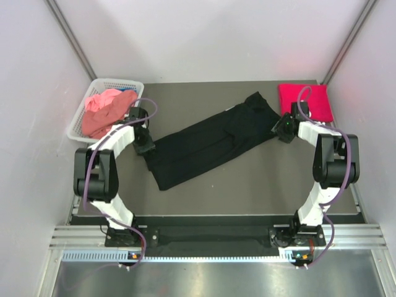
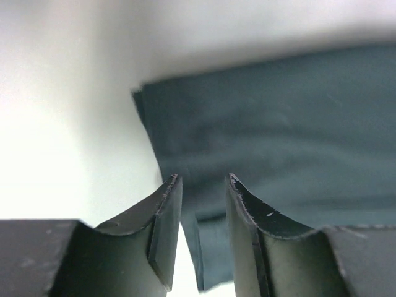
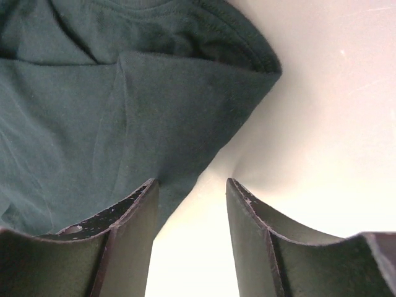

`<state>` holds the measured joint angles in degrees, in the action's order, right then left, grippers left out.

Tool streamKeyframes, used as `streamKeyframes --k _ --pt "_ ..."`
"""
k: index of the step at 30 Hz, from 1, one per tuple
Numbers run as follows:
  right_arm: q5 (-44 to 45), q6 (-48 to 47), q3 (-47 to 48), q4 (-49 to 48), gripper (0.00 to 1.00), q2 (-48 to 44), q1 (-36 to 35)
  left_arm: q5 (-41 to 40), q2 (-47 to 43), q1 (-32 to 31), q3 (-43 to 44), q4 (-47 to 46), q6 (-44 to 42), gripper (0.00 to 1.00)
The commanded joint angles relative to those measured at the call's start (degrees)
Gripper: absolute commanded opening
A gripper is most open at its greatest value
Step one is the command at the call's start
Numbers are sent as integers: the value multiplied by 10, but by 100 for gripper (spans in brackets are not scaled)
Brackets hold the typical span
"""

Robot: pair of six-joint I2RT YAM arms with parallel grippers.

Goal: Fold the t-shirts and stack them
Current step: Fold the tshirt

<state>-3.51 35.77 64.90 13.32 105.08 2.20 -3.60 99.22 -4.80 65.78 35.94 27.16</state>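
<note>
So the black t-shirt (image 1: 213, 139) is lying as a long folded band across the middle of the table (image 1: 247, 185). In the top view it runs diagonally from lower left to upper right, collar end at the upper right. The left hand (image 1: 143, 147) sits right at its lower-left tip and the right hand (image 1: 283, 127) right at the upper-right tip, so one at each end basically.

In the left wrist view the left hand (image 2: 203, 176) is released, its fingers (image 2: 164, 229) only a narrow gap apart. The hem corner of the black t-shirt (image 2: 278, 136) shows in that gap just past the tips, nothing pinched.

In the right wrist view the right hand (image 3: 190, 181) is released too, with a wider gap. The black t-shirt (image 3: 124, 111) comes down with its rounded shoulder edge to the finger on the left of the frame, and bare table shows through the gap.

Further out, the red t-shirt (image 1: 306, 102) is folded into a neat square at the upper right corner of the table. It's just beyond the right hand, near the black collar end but not touching it.

At the upper left the white basket (image 1: 117, 81) holds a crumpled pink t-shirt (image 1: 102, 114), with a bit of blue t-shirt (image 1: 129, 94) poking out on its right side. The left arm's wrist sits between that basket and the black one
</note>
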Motion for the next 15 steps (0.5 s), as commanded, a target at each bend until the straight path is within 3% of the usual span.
streamKeyframes --k 1,7,11,15 --pt "11 -1 12 -8 48 -24 11 53 -104 -13 36 52 -66 40" --pt "10 7 33 -3 49 -15 15 110 -188 -133 -46 27 -94 41" --pt "17 9 46 0 52 -5 15 118 -192 -229 -114 -9 -71 42" --pt "18 15 44 -9 52 0 16 99 -171 -272 -137 -30 -58 42"
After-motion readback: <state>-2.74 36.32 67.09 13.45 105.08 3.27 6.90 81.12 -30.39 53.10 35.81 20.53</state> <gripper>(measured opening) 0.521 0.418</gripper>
